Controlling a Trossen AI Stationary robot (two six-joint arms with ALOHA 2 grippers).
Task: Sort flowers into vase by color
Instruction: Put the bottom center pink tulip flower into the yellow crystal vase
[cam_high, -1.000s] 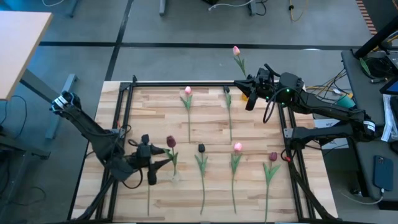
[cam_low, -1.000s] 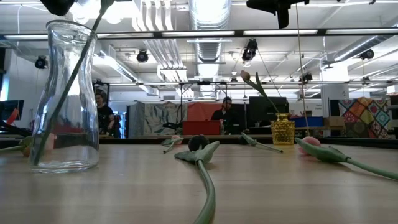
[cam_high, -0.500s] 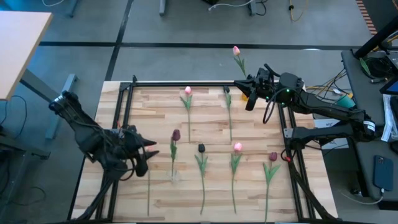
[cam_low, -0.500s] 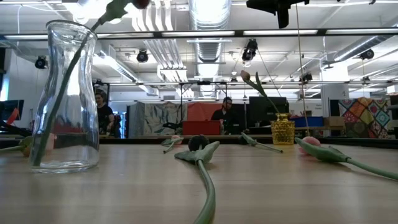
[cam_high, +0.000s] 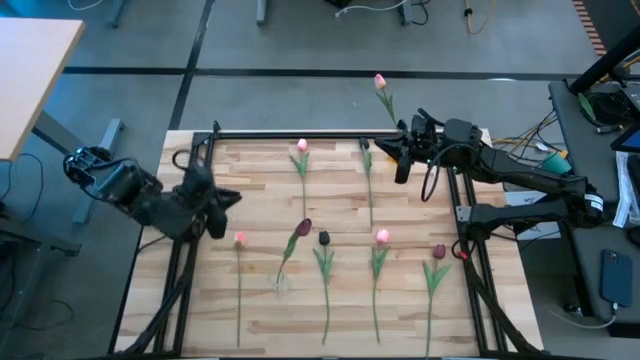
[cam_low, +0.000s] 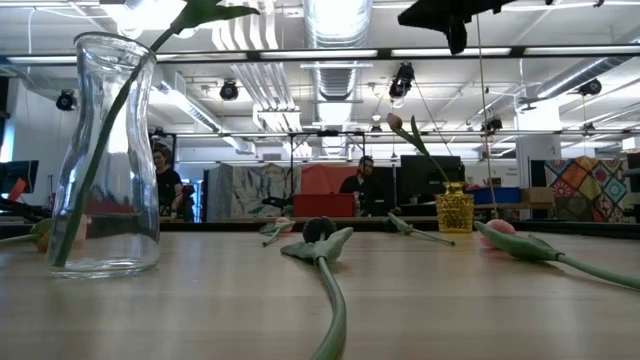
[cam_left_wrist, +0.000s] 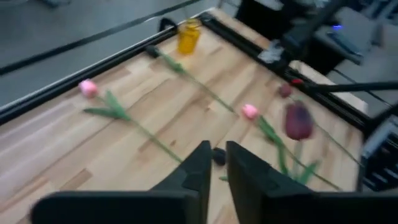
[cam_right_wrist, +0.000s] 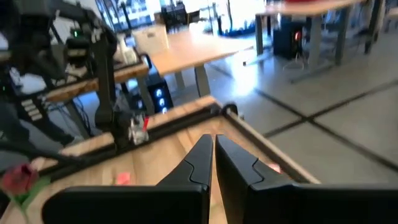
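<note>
Clear glass vase (cam_low: 104, 155) holding one maroon tulip (cam_high: 303, 228), yellow vase (cam_low: 454, 212) one pink tulip (cam_high: 380, 81), both grippers closed, empty.

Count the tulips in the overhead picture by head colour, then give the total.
Pink tulips: 4
Dark maroon tulips: 2
Black tulips: 2
Total: 8
</note>
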